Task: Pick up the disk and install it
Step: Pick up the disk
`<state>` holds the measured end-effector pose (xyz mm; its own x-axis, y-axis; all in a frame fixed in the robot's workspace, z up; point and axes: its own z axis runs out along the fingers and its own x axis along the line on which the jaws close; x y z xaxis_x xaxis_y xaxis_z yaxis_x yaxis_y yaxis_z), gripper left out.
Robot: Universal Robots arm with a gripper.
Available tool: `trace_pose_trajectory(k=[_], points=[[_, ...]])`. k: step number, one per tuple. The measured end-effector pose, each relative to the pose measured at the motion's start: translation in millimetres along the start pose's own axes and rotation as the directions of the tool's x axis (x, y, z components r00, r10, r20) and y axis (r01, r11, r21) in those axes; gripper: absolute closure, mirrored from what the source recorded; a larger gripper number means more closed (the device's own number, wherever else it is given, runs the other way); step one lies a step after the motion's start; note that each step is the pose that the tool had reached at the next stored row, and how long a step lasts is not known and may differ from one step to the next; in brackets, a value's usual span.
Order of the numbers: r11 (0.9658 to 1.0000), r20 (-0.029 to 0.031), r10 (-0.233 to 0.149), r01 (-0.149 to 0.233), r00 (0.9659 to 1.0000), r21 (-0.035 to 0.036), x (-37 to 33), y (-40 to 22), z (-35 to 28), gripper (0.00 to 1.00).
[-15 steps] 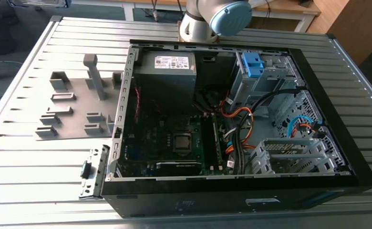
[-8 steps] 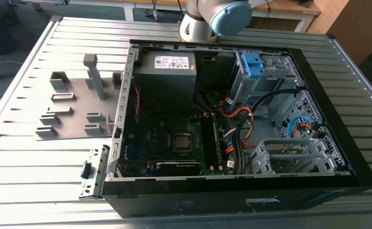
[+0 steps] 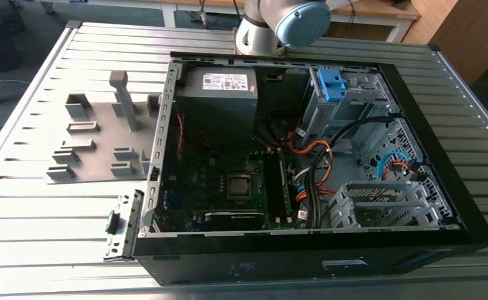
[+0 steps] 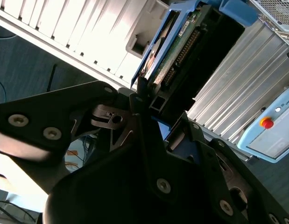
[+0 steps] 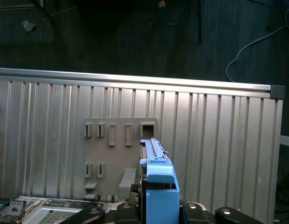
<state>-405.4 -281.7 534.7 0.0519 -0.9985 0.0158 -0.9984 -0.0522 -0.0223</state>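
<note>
In the second wrist view the disk [image 4: 179,44] stands on edge, its green circuit board and connector row facing out and a blue carrier frame around it. My gripper [image 4: 149,95] is shut on its lower end, black fingers [image 4: 140,91] pressed on either side. The first wrist view has the disk [image 5: 155,151] edge-on, its blue carrier [image 5: 161,186] rising from the gripper's black body [image 5: 135,212]. It is held in the air, well above the ribbed table and the grey fixture plate [image 5: 118,154]. The open computer case [image 3: 311,156] lies on the table in the exterior view.
A grey fixture plate [image 3: 102,137] with upright holders lies at the exterior view's left of the case. Inside the case are a grey power supply [image 3: 219,94], a drive cage with a blue bracket [image 3: 331,84], a motherboard and loose cables [image 3: 311,162]. A teach pendant [image 4: 270,126] lies off the table.
</note>
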Motion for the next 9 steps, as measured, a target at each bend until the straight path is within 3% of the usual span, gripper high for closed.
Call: trace_pose_trajectory(k=[9], points=[[1.0,0.0,0.0,0.0,1.0,0.0001,0.1,-0.2,-6.9,0.64]])
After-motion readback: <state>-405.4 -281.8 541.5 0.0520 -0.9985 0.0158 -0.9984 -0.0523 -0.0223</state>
